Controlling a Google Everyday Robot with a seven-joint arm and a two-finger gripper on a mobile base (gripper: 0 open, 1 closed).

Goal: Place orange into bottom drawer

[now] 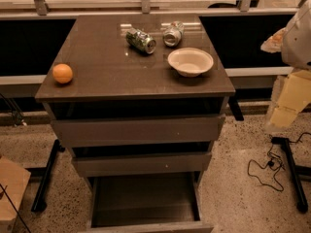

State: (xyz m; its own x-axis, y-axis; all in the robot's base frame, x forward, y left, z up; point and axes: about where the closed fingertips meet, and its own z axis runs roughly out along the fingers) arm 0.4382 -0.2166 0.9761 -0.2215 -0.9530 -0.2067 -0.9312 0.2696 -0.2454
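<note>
The orange (62,74) sits on the brown cabinet top (112,67), near its front left corner. The bottom drawer (144,200) is pulled out towards me, and its dark inside shows with nothing in it. The two shallower drawers above it stand slightly out. My gripper (284,111) hangs at the right edge of the view, beside the cabinet and well to the right of the orange. It holds nothing that I can see.
A green can and a silvery-white can lie at the back of the top. A beige bowl (190,61) stands at the right. A black cable (265,170) and black stand legs (293,174) are on the floor to the right. A box (10,188) is at lower left.
</note>
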